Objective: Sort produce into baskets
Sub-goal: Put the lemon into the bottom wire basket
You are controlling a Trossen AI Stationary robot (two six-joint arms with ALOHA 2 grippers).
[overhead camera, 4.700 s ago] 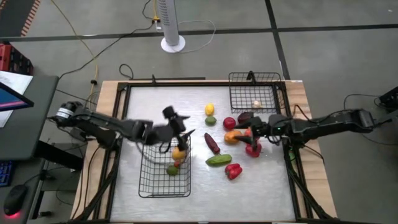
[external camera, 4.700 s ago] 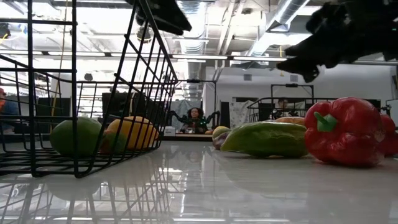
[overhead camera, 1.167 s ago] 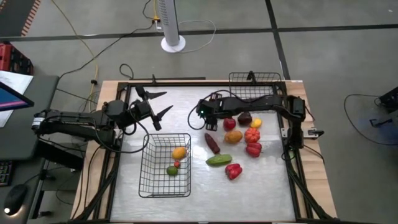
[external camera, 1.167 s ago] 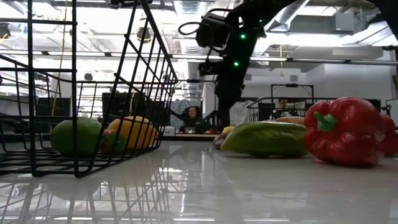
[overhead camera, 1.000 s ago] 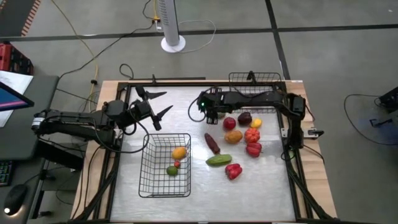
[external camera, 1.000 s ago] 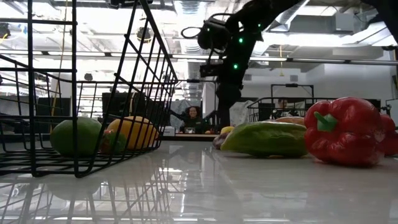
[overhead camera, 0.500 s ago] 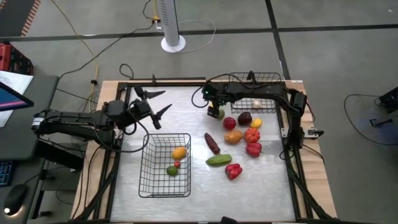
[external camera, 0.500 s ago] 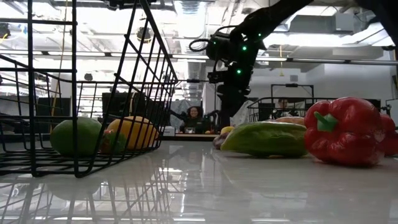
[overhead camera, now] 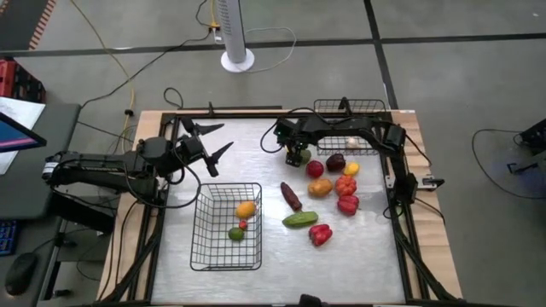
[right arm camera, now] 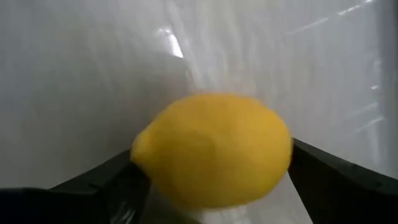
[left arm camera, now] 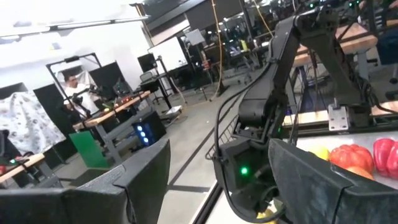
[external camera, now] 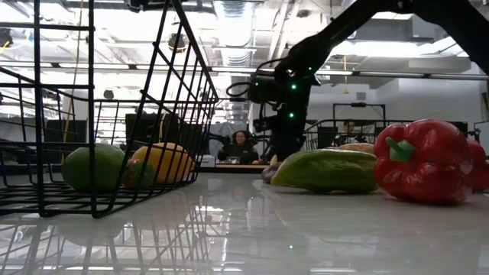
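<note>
Right gripper (overhead camera: 296, 154) poised open over the lemon (right arm camera: 211, 149)
Centre its spread fingers on the lemon before closing; left gripper (overhead camera: 209, 143) waits open, far left.

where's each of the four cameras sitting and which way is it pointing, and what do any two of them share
High view: overhead, straight down on the table; both arms, left pincer, right pincer.
Low view: tabletop height, level across; near basket, red pepper, right arm beyond.
Left wrist view: forward between its own fingers at the right arm.
Right wrist view: down on the lemon between its own open fingers.
Shared: high and low both show the cucumber.
</note>
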